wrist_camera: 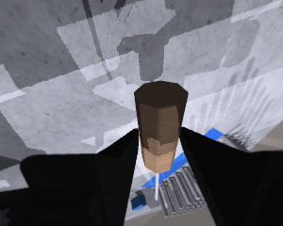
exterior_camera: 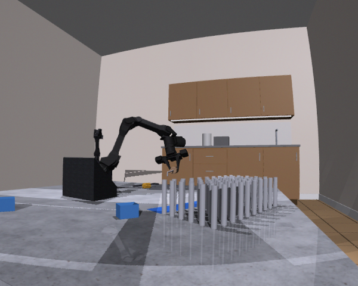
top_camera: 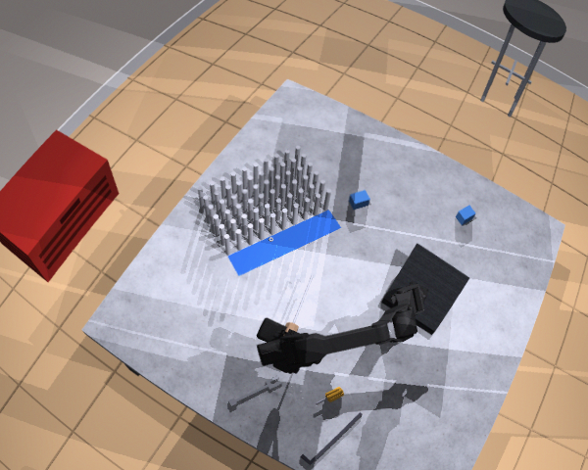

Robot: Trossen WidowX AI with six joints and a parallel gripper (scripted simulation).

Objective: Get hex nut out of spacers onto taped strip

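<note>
The hex nut (top_camera: 270, 239) lies on the blue taped strip (top_camera: 304, 234) (wrist_camera: 214, 133), in front of the standing metal spacers (top_camera: 226, 244) (exterior_camera: 213, 206) (wrist_camera: 183, 188). The spacers stand upright. My gripper (top_camera: 290, 328) (exterior_camera: 173, 169) (wrist_camera: 158, 132) is shut on the wooden handle (wrist_camera: 160, 110) of a tool with a thin metal rod (wrist_camera: 157, 185). It holds the tool in the air above the table, on the robot's side of the strip. The tool's tip is hard to make out. The nut is too small to tell in the other views.
A grey forked tool (top_camera: 252, 393), an orange-handled tool (top_camera: 334, 394) (exterior_camera: 146, 185) and a dark bar with a bent end (top_camera: 334, 437) lie on the near table side. Two blue boxes (top_camera: 360, 200) (top_camera: 465, 215) stand right of the spacers. The arm's black base block (top_camera: 444, 283) (exterior_camera: 79, 178) stands at the right.
</note>
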